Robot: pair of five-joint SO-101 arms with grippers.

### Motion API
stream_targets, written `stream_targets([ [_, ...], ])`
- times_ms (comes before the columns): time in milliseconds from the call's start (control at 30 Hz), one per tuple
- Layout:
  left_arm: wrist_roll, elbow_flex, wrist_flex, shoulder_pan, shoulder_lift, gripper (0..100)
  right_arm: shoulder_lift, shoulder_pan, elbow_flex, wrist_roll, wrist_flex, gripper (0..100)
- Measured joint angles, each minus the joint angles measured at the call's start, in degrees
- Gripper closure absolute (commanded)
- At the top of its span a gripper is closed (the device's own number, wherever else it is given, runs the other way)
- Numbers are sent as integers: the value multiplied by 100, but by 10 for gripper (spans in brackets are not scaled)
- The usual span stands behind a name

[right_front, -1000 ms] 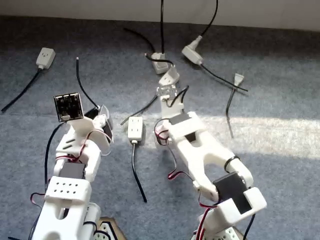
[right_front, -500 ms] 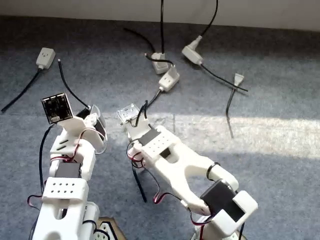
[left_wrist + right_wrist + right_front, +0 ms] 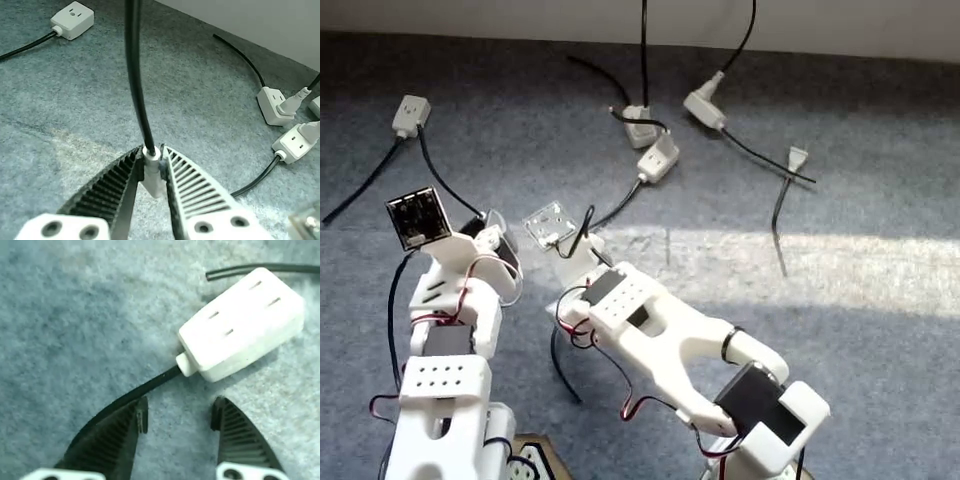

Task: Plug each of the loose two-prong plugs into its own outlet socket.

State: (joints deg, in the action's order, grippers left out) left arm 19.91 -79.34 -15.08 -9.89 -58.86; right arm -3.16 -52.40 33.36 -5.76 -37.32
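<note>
My left gripper [image 3: 152, 152] is shut on a white two-prong plug [image 3: 153, 175], whose black cable rises away from the jaws. From above, this gripper [image 3: 492, 233] sits at the left of the carpet. My right gripper [image 3: 177, 412] is open just above the carpet, beside the black cable [image 3: 140, 392] of a white outlet socket [image 3: 245, 322] lying face up close ahead. In the high view the right gripper [image 3: 575, 262] is mid-carpet and its arm covers that socket. Another loose plug [image 3: 797, 157] lies far right.
A white socket [image 3: 410, 115] lies far left. Near the back are a socket with a plug in it [image 3: 640, 128], a second socket [image 3: 660, 157] and another white socket with a plug [image 3: 705, 108] in it. Black cables trail over the grey carpet. A wall edge runs along the back.
My right arm has pulled back from the far socket and swung left over the near socket. My left arm has shifted left with the plug still held.
</note>
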Motion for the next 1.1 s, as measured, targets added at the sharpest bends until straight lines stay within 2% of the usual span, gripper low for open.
stream_targets([
  [200,0,0,0,-229,0,993,0,-26,0,0,431,789],
  [367,0,0,0,-220,0,993,79,62,18,35,79,789],
  [567,0,0,0,-220,0,993,1512,993,-281,387,-1248,789],
  [767,0,0,0,-70,0,993,2646,1899,246,431,-1459,789],
  [933,0,0,211,378,0,993,2752,2541,1090,431,-1407,789],
  [1100,0,0,923,1169,0,993,2796,2725,2382,431,-554,789],
])
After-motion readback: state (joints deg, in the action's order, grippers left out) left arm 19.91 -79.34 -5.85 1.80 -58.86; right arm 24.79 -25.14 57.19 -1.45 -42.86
